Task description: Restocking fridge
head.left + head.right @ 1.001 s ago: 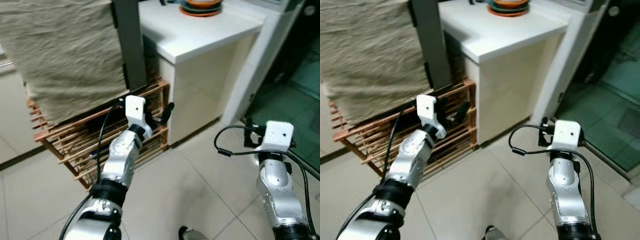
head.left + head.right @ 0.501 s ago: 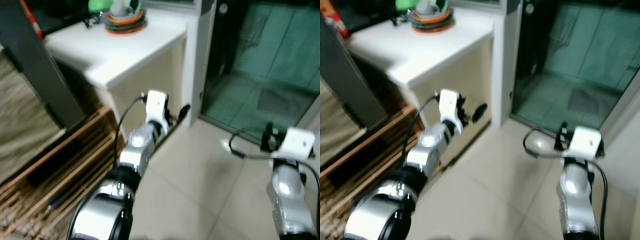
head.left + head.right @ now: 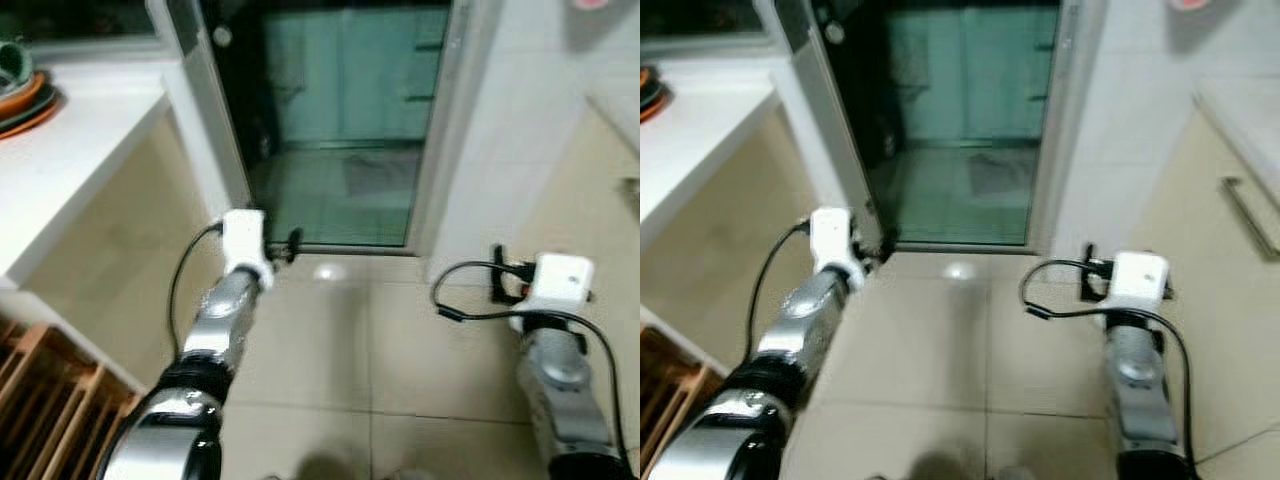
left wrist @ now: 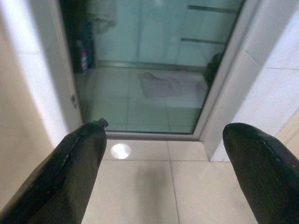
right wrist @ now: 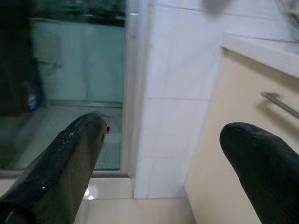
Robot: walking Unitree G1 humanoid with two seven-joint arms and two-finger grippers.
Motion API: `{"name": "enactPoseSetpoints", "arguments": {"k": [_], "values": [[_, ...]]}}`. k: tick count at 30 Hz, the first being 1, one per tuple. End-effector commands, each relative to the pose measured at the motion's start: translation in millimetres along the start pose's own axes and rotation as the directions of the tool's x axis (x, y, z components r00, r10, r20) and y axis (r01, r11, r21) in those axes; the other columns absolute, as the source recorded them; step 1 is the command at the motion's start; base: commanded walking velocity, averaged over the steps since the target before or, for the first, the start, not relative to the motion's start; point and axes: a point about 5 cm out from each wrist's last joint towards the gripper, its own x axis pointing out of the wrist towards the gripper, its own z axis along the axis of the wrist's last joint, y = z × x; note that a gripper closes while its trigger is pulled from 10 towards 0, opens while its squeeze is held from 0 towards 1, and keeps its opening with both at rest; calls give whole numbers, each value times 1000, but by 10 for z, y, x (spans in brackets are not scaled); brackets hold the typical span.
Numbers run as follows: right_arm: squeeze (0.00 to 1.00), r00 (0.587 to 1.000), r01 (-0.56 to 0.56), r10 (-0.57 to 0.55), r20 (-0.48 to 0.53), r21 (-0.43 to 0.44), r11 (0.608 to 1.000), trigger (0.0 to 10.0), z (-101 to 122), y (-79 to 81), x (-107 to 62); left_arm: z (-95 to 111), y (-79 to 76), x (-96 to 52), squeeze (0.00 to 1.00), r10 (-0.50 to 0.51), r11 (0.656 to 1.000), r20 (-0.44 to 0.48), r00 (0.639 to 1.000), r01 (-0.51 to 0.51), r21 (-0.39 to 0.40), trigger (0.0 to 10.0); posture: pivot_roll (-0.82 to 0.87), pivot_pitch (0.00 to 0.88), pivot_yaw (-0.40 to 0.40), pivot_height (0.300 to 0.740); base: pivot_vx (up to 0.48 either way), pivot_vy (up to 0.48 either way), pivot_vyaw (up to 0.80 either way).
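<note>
Restock hasn't really started, I reckon. My left gripper (image 4: 161, 161) and right gripper (image 5: 161, 163) both hang spread apart, empty. Glass doorway (image 3: 340, 120) at 12 o'clock, no fridge yet.

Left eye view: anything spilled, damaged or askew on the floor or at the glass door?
Nothing stands out. The tiled floor looks dry and unbroken, with one light reflection near the glass door. Both grippers, left and right, are open and hold nothing.

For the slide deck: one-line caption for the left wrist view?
Left tool, fingers open and empty, faces a glass door across a beige tiled floor.
</note>
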Motion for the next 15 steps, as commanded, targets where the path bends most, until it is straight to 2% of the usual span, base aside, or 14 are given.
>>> {"name": "enactPoseSetpoints", "arguments": {"k": [1, 4, 7, 10, 12, 13, 14, 15], "values": [[0, 999, -44, 44, -12, 1, 999, 10000, 1, 53, 12, -33, 1, -27, 0, 25, 1000, -11, 1000, -25, -8, 10000, -195, 0, 56, 740, 0, 0, 0], [0, 998, -60, 61, -9, 5, 998, 10000, 5, 72, 19, -10, -10, -34, 0, 32, 999, 5, 999, -32, -17, 10000, -192, 0, 53, 740, 0, 0, 0], [0, 997, -79, 79, -14, 37, 996, 10000, 3, 110, 35, 79, 9, -73, 0, 44, 999, 75, 996, -44, 4, 10000, -190, 0, 49, 740, 0, 0, 0], [0, 996, -90, 91, -15, 35, 995, 10000, 4, 133, 37, 190, 57, -155, 0, 45, 998, 168, 985, -51, 31, 10000, -191, 0, 49, 740, 0, 0, 0], [0, 995, -93, 94, -19, 36, 995, 10000, -4, 136, 30, 206, 89, -232, 0, 53, 996, 195, 979, -66, 62, 10000, -192, 0, 48, 740, 0, 0, 0], [0, 995, -92, 93, -22, 47, 995, 10000, -13, 138, 24, 110, 115, -281, 0, 56, 996, 138, 989, -65, 67, 10000, -191, 0, 46, 740, 0, 0, 0], [0, 995, -92, 93, -22, 47, 995, 10000, -13, 138, 24, 110, 115, -281, 0, 56, 996, 138, 989, -65, 67, 10000, -191, 0, 46, 740, 0, 0, 0], [0, 996, -89, 90, -23, 51, 995, 10000, -20, 137, 21, 52, 127, -299, 0, 59, 994, 99, 993, -68, 87, 10000, -191, 0, 40, 740, 0, 0, 0]]}}
